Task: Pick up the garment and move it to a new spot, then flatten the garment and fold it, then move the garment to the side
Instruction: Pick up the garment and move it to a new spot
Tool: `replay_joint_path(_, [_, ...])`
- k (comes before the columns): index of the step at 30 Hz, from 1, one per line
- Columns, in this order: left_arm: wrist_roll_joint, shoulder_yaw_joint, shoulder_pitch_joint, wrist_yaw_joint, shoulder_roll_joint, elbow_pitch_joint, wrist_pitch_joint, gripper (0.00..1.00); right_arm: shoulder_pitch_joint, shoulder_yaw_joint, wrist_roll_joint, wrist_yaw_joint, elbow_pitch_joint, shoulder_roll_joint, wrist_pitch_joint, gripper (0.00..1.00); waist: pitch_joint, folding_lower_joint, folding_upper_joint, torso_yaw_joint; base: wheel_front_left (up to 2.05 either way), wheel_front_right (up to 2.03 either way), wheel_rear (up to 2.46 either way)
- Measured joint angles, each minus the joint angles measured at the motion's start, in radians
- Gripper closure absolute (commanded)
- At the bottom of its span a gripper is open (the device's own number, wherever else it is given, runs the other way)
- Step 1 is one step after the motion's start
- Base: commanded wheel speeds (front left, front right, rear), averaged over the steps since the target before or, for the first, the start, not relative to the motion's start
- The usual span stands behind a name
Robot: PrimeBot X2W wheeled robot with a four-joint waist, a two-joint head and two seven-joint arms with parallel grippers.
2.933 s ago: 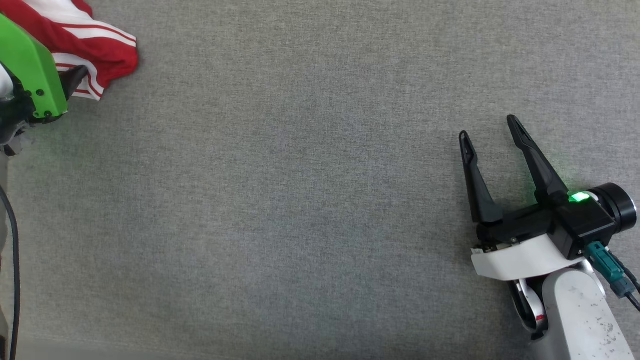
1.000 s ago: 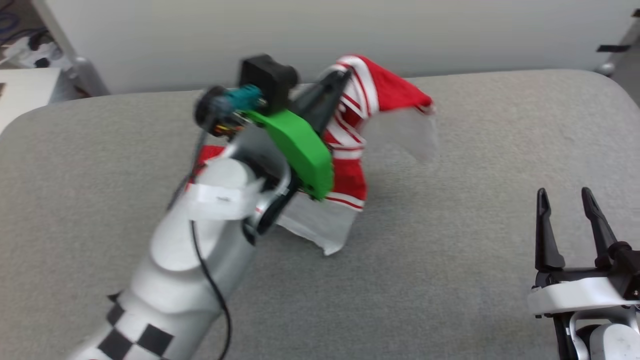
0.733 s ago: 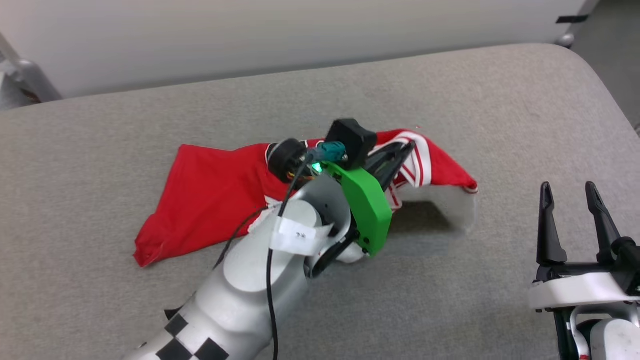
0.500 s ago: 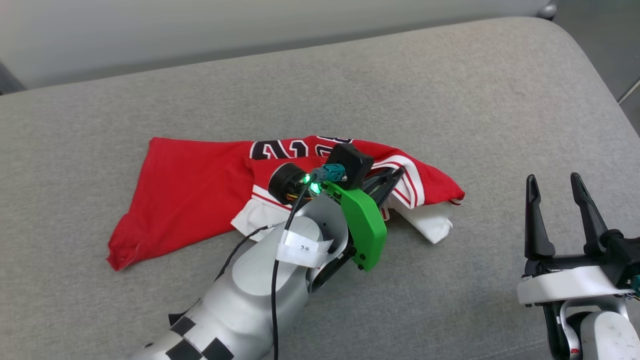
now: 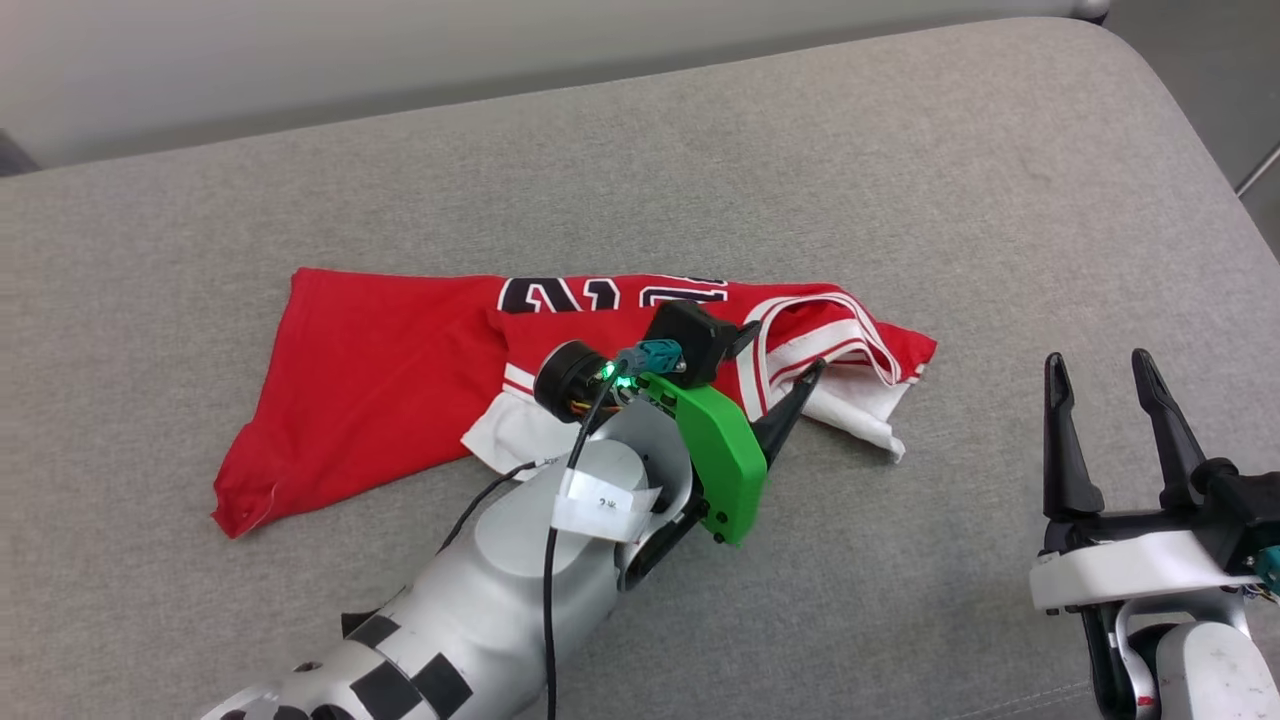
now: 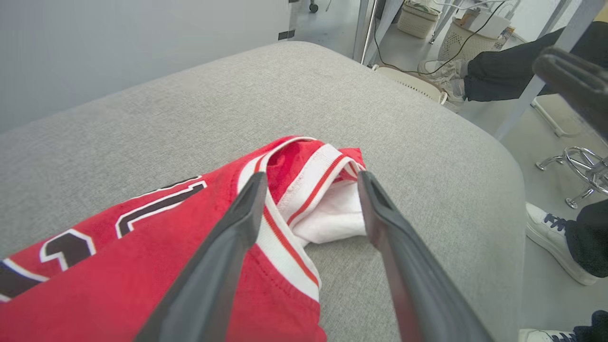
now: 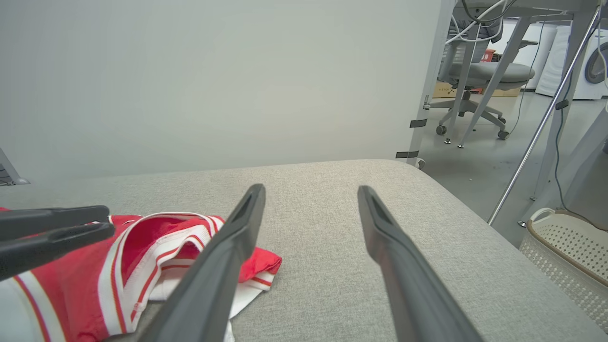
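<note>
Now the left gripper (image 5: 772,364), fingers wide, is over the right end of the garment (image 5: 380,370); the right gripper (image 5: 1097,366), also wide, stands well apart

The grey fabric-covered bench (image 5: 900,180) carries the red garment (image 5: 380,370), lying rumpled left of centre, white sleeve toward the right.

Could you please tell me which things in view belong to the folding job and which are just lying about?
Job: garment, crumpled on the grey padded table; left gripper, open at its collar; right gripper, open, apart.
Lying about: office chair; pale basket; a person's white shoe.
</note>
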Motion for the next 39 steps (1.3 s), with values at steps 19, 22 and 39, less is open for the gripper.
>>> replay_joint_path(19, [0.076,0.343,0.196,0.143,0.178,-0.239,-0.089,0.0,0.098,-0.054,-0.044,0.0,-0.017,0.0,0.0,0.0,-0.167,0.0,-0.0001,0.202,0.0,0.0,0.0])
replay_joint_path(22, [0.125,0.418,0.299,0.157,0.207,-0.336,-0.089,0.0,0.114,-0.055,-0.044,0.0,-0.018,0.0,0.0,0.0,-0.193,0.0,-0.0001,0.223,0.0,0.0,0.0])
replay_joint_path(39, [0.316,0.691,0.735,0.134,0.118,-0.588,-0.089,0.0,0.168,-0.038,-0.026,0.0,-0.025,0.0,0.0,0.0,-0.262,0.0,0.0,0.252,0.0,0.0,0.0])
